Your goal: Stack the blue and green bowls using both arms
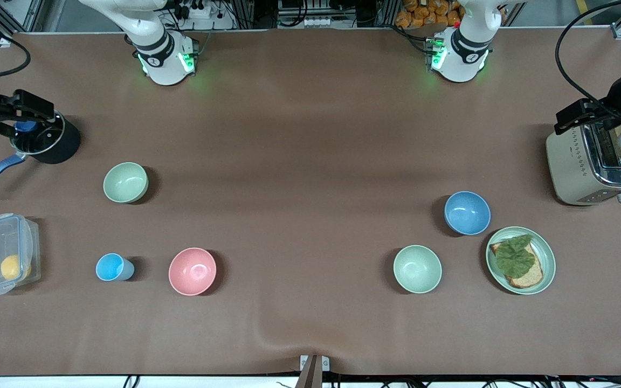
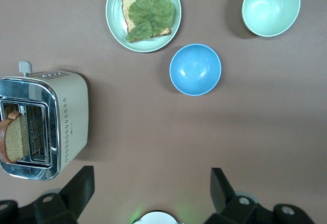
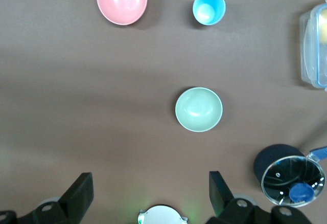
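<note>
The blue bowl [image 1: 467,213] stands upright and empty toward the left arm's end of the table; it also shows in the left wrist view [image 2: 195,69]. The green bowl [image 1: 125,182] stands upright and empty toward the right arm's end; it also shows in the right wrist view [image 3: 199,109]. My left gripper [image 2: 151,179] is open and empty, high above the table near the toaster, well apart from the blue bowl. My right gripper [image 3: 150,182] is open and empty, high above the table near the black pot, well apart from the green bowl.
A mint bowl [image 1: 417,269] and a green plate [image 1: 545,277] with bread and lettuce lie nearer the front camera than the blue bowl. A toaster [image 1: 593,167], a lidded black pot [image 1: 46,140], a pink bowl [image 1: 192,271], a light-blue cup [image 1: 112,267] and a clear box [image 1: 3,261] also stand about.
</note>
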Robot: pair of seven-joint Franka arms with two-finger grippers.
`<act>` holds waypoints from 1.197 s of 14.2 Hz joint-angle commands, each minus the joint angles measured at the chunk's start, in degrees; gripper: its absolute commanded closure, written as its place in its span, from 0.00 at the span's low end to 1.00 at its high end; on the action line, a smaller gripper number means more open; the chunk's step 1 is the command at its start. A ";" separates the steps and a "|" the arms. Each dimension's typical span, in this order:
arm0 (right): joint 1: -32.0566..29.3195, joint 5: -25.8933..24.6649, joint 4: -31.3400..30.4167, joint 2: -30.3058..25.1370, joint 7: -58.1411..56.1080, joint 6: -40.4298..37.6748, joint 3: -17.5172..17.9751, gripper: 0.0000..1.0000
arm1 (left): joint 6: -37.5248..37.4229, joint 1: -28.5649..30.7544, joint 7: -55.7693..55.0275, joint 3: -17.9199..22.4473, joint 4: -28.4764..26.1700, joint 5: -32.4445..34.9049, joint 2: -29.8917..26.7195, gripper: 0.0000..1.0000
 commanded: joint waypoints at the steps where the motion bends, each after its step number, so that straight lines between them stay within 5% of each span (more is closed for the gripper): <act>1: -3.36 -2.43 0.08 -1.23 0.67 -2.74 0.40 0.00 | -1.07 0.45 1.22 -0.37 0.41 0.41 -0.86 0.00; 3: -6.26 -5.95 0.17 -2.11 4.78 -4.16 0.40 0.00 | -1.59 0.45 1.22 -0.37 0.32 0.41 -1.04 0.00; 7: -12.42 -5.35 0.26 -2.11 4.11 -4.95 0.67 0.00 | -1.51 0.45 1.22 -0.28 0.41 0.41 -0.69 0.00; 17: -15.77 -5.43 0.43 -2.47 1.46 -8.73 0.58 0.00 | -1.77 0.36 -0.01 -0.28 0.41 2.78 1.51 0.00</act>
